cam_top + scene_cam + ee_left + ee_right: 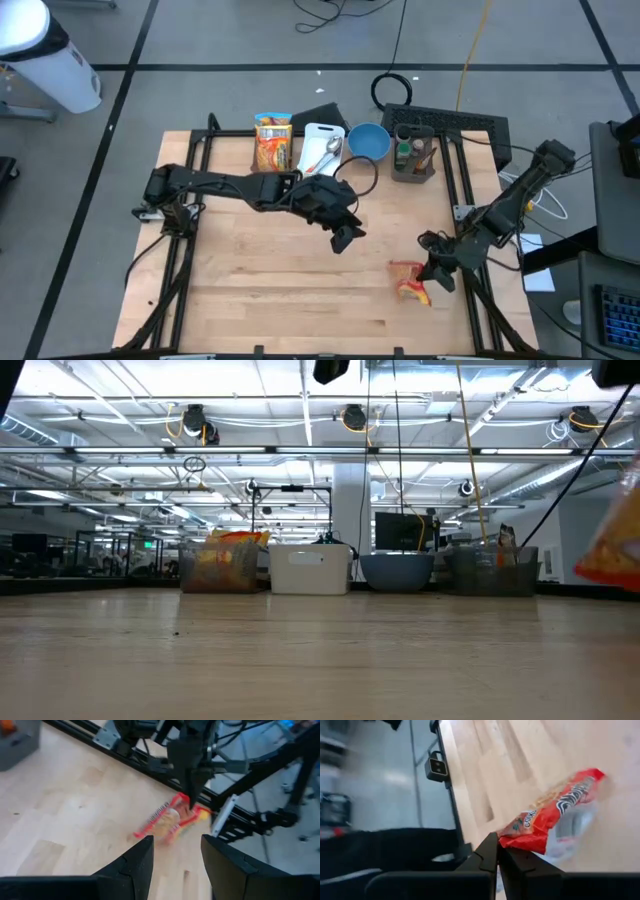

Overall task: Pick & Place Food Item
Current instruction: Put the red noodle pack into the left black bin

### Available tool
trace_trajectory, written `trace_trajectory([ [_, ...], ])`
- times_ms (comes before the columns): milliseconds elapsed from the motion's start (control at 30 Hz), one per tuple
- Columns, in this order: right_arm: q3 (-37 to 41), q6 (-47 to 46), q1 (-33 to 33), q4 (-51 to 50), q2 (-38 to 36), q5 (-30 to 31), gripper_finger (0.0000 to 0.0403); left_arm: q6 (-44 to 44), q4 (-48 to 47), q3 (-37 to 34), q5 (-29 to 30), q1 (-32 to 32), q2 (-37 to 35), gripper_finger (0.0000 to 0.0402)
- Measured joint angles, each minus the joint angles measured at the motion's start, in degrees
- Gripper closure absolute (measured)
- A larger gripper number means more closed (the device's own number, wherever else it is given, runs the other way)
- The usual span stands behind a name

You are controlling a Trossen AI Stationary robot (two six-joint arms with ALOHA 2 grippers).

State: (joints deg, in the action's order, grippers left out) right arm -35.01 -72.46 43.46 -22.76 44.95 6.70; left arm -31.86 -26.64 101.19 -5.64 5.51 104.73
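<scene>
A red and yellow snack packet (410, 281) is at the table's near right, with my right gripper (432, 272) shut on it. The same packet (555, 812) is right of the middle in the right wrist view and shows at the right edge of the low view (615, 550), above the table top. My left gripper (345, 238) hovers open over the table's middle, its fingers (177, 840) pointing toward the packet (167, 820) but apart from it. My right gripper pinches the packet's red end edge (512, 840) between its two fingers. The fingers slant downward from the table's right side. The packet reaches out beyond the fingertips, tilted, and the low view shows it lifted clear of the wood.
Along the far edge stand an orange snack bag (272, 140), a white tray with a spoon (322, 148), a blue bowl (368, 141) and a grey caddy with bottles (414, 155). Black frame rails (470, 300) run down both sides. Bare wood (260, 290) lies at the near left.
</scene>
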Motion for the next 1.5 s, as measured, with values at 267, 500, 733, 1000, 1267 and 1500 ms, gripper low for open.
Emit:
trace_trajectory([
  [267,-8.95,19.23,-10.32,-9.23,0.52,-8.09,0.0403,-0.32,5.73,0.0,-8.43,-2.89,0.0,0.0231],
  [500,-14.87,33.68,-18.38,-9.07,7.31,-17.65,0.0403,0.06,7.37,0.02,-12.25,-4.95,0.0,0.0231],
  [733,-25.58,47.89,-22.65,-8.88,15.0,-18.97,0.0403,1.17,7.15,0.02,-18.17,-6.47,0.0,0.0231],
  [1000,-35.49,55.28,-26.28,-9.71,18.58,-19.05,0.0403,3.21,7.17,0.02,-24.1,-6.48,0.0,0.0231],
  [1267,-38.56,55.97,-28.88,-7.41,21.43,-24.44,0.0403,7.47,7.28,0.02,-25.63,-6.13,0.0,0.0231],
  [1500,-38.64,55.14,-28.88,-3.55,24.51,-26.54,0.0403,8.93,8.36,0.02,-25.85,-6.04,0.0,0.0231],
])
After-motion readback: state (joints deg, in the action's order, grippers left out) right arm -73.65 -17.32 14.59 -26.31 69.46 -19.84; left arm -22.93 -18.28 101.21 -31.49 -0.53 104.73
